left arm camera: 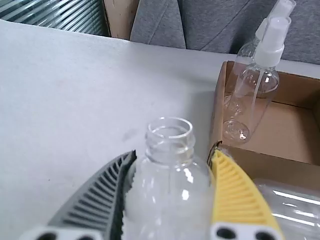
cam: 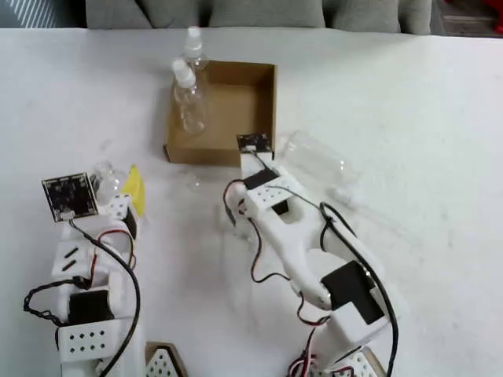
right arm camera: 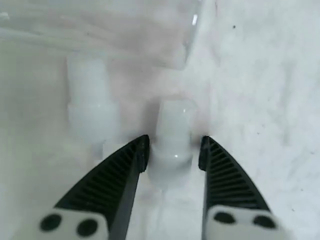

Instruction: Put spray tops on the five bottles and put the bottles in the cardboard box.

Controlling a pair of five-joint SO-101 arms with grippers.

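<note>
My left gripper (left arm camera: 167, 200) is shut on a clear, open-necked bottle (left arm camera: 169, 170), its grey and yellow fingers pressing on the shoulders; it stands at the table's front left (cam: 118, 188). The cardboard box (cam: 259, 102) lies beyond it. A bottle with a white spray top (cam: 189, 98) stands in the box's left side, and a second topped bottle (cam: 193, 45) shows at its far left corner. My right gripper (right arm camera: 172, 144) is open low over the table, fingers closely either side of a white spray top (right arm camera: 172, 125). Another spray top (right arm camera: 90, 105) lies beside it.
A clear plastic bottle (cam: 314, 157) lies on the table right of the box, just past the right gripper. Both arms' bases and cables fill the table's front. Grey upholstery runs behind the table's far edge.
</note>
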